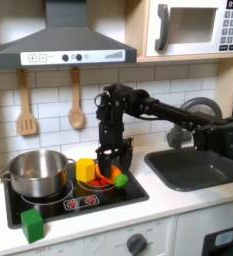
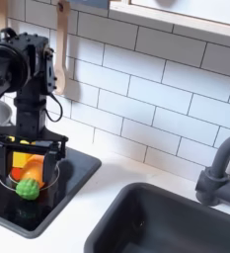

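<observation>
- We see a toy kitchen: a black stovetop (image 1: 78,205) set into a white counter (image 1: 178,205), with a dark sink (image 1: 203,168) at the first exterior view's right.
- The stovetop's front edge lies close to the counter's front edge; bare counter separates the stovetop from the sink.
- A silver pot (image 1: 38,172) fills the stovetop's left side in the first exterior view, and a yellow block (image 1: 85,169) stands just beside it, so open room there is tight.
- A green block (image 1: 32,224) sits at the stovetop's front left corner in the first exterior view.
- The first exterior view also shows two wooden utensils (image 1: 75,100) hanging on the tiled wall, a range hood and a microwave above.
- The second exterior view shows the grey faucet (image 2: 217,168) and the sink basin close up.
- The black pincer (image 1: 112,158) points straight down over the stovetop, fingers spread fully apart.
- Between and below its fingers lies an orange carrot with a green top (image 2: 26,178); it seems to touch or nearly touch the carrot, though it does not grip.
</observation>
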Motion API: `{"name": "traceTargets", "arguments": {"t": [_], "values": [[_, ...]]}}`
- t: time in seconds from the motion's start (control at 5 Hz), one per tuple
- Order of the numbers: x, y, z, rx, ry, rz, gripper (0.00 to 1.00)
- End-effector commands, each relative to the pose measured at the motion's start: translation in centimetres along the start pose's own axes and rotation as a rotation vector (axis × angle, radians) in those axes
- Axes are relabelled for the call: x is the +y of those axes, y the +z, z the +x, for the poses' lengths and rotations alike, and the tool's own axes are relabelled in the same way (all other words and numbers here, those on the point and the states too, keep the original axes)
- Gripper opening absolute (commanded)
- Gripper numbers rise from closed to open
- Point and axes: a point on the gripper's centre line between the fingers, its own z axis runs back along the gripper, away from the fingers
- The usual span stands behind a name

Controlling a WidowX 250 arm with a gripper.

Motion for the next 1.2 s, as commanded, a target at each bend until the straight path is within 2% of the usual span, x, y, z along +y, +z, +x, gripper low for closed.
{"name": "traceTargets", "arguments": {"t": [0.0, 0.2, 0.4, 0.6, 0.8, 1.0], "values": [[-0.3, 1.4, -0.4, 0.007, 0.002, -0.025, 1.0], [-0.3, 1.7, -0.8, 0.015, -0.003, -0.033, 1.0], [0.1, 2.8, -1.4, 0.009, -0.008, -0.035, 1.0], [0.2, 2.9, -2.1, -0.006, -0.027, -0.043, 1.0], [1.4, 3.7, -2.9, -0.033, -0.023, -0.038, 1.0], [2.2, 3.9, -4.7, -0.024, -0.021, -0.067, 1.0]]}}
